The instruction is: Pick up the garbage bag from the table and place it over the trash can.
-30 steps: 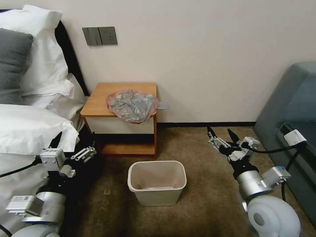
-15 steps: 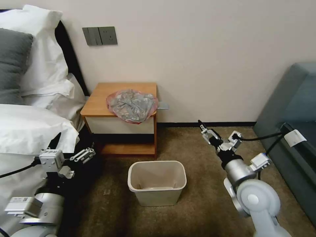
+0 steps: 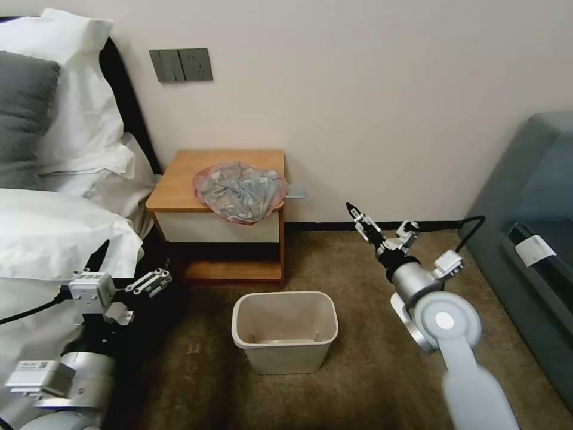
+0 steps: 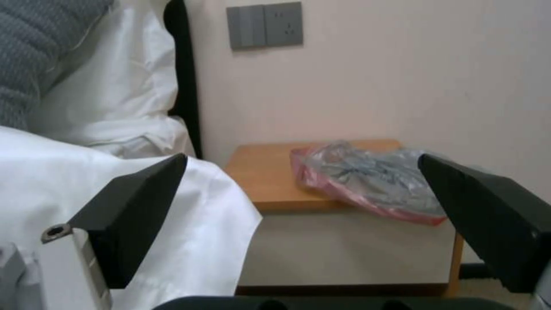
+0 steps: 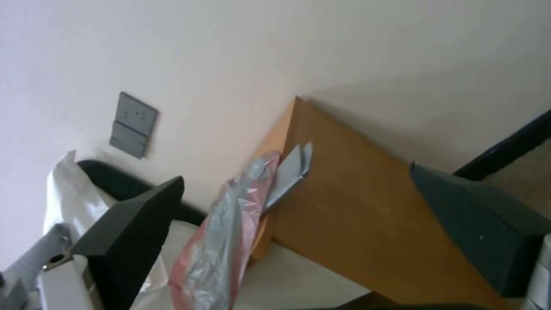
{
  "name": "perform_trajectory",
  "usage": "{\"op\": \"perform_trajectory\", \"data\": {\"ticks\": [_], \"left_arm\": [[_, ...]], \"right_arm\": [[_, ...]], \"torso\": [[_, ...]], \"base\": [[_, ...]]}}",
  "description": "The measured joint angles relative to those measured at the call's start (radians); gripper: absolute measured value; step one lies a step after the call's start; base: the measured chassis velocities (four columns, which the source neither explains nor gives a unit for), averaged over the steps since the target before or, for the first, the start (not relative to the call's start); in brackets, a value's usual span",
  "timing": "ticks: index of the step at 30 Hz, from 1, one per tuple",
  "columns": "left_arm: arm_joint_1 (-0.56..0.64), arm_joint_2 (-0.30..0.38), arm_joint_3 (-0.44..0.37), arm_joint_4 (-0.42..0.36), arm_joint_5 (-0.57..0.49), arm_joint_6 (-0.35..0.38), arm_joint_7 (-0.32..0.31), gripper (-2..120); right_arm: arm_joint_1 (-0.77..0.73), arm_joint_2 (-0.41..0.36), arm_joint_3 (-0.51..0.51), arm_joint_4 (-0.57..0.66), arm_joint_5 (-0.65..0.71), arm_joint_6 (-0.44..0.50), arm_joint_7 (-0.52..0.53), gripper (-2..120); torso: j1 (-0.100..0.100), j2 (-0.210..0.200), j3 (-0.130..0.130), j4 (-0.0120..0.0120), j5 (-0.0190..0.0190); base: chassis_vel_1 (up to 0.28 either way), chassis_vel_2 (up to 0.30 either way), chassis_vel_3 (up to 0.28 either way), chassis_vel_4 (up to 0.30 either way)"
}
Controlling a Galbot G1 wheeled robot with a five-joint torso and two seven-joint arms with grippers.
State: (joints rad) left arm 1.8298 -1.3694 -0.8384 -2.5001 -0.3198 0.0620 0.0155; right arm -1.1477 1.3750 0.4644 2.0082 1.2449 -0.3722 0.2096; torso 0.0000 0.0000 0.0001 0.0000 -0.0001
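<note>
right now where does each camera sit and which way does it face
Head view: high on the robot, facing forward and down at the nightstand, garbage bag and trash can; both arms show, left end effector and right end effector open.
Left wrist view: low beside the bed, facing the nightstand front; its own open fingers frame the bag.
Right wrist view: low, tilted, facing the nightstand's side; its own fingers show.
All three share the bag.

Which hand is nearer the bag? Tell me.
Right, by the head view. The right hand hangs open beside the table, off the bag's right edge. The left hand sits open, higher, by the bed.
</note>
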Motion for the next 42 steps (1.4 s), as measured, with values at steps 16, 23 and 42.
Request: {"op": "perform_trajectory", "data": {"ticks": [16, 23, 42], "left_arm": [[0.004, 0.006, -0.006, 0.000, -0.022, -0.024, 0.016, 100], [0.012, 0.010, -0.013, 0.000, -0.024, -0.036, 0.019, 100], [0.033, 0.017, -0.010, 0.000, -0.020, -0.051, 0.036, 100]], "right_arm": [[0.096, 0.012, -0.027, -0.123, 0.198, -0.034, -0.058, 100], [0.179, 0.023, -0.056, -0.264, 0.267, -0.055, -0.074, 100], [0.413, 0.117, -0.078, -0.651, 0.256, -0.062, -0.174, 100]], "torso": [[0.000, 0.000, 0.000, 0.0000, 0.0000], [0.000, 0.000, 0.000, 0.0000, 0.0000], [0.000, 0.000, 0.000, 0.0000, 0.0000]], "base": [[0.000, 0.000, 0.000, 0.000], [0.000, 0.000, 0.000, 0.000], [0.000, 0.000, 0.000, 0.000]]}}
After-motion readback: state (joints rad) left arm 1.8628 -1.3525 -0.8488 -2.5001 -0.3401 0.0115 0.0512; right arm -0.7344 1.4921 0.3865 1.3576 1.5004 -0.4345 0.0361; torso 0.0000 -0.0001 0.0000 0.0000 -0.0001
